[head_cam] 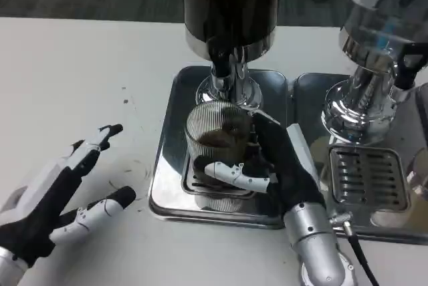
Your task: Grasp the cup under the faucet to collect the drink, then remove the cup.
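You had one cup (217,135) gripped by the right hand (277,166) under one faucet (231,75); left hand (57,196) lay open, empty (no legible writing).

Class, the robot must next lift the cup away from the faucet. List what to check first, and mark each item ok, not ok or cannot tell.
1. Right hand grips the cup, fingers wrapped across its front: ok.
2. Cup holds dark drink: ok.
3. Faucet has stopped pouring: cannot tell.
4. Cup stands upright on the tray grate: ok.
5. Left hand rests on the table, away from the tray: ok.
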